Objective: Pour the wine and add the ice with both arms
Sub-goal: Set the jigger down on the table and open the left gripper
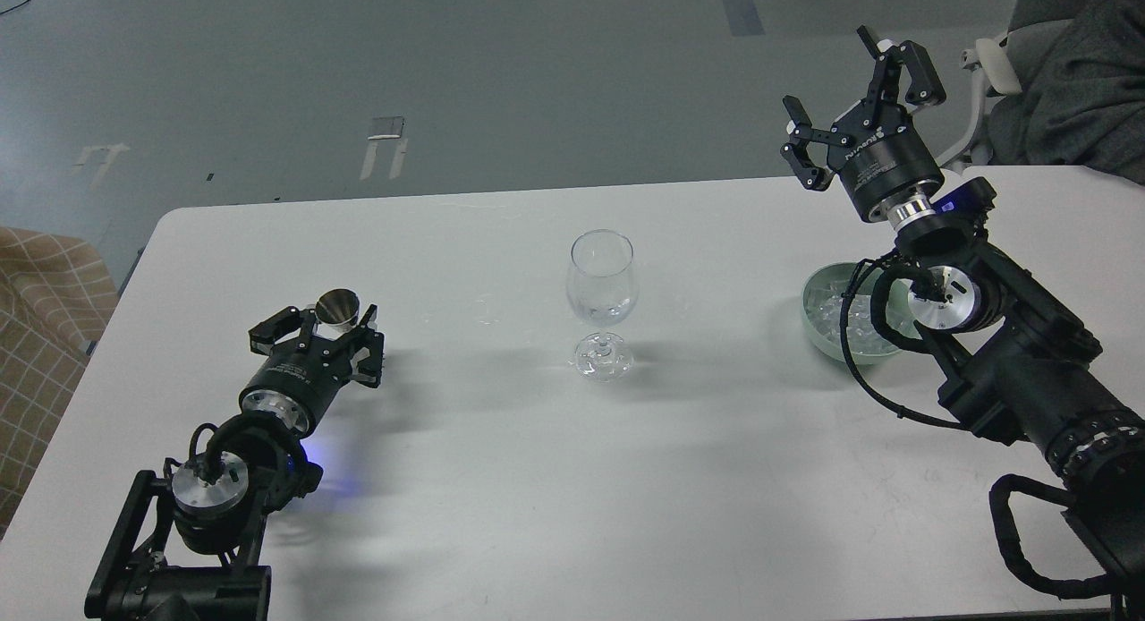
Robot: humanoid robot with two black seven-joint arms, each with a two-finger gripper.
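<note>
A clear stemmed glass (602,285) stands upright at the table's middle, with a little colourless wine (602,314) in its bowl. A small steel jigger (338,307) stands at the left, between the spread fingers of my left gripper (333,327). Its lower part is hidden behind the gripper. My right gripper (854,97) is open and empty, raised above the table's back right. Below it my right arm partly covers a pale green bowl (816,285) holding a heap of clear ice (836,314).
The white table (537,478) ends at its far edge just behind the glass. A chair (988,66) and dark clothing (1082,75) are at the back right. Plaid fabric (45,317) lies beyond the table's left edge.
</note>
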